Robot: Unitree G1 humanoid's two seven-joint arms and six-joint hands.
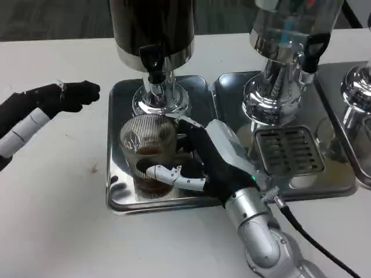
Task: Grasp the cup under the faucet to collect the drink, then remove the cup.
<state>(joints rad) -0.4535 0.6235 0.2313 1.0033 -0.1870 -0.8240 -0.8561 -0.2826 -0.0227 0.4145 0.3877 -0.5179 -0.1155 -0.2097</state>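
A clear ribbed cup [148, 152] holding a little brown drink stands on the steel drip tray [119, 104] below the black faucet [153, 62] of the dark drink dispenser [152, 29]. My right hand [211, 159] wraps the cup from the right, with a white-and-black finger across its front and others behind it. My left hand [55, 101] hovers over the bare table at the left, away from the tray, its fingers drawn together and holding nothing.
A second dispenser [287, 35] with a clear tank stands to the right on its own tray with a slotted grate [288, 150]. A third chrome base [356, 87] is at the far right. A black cable [316, 240] trails from my right wrist.
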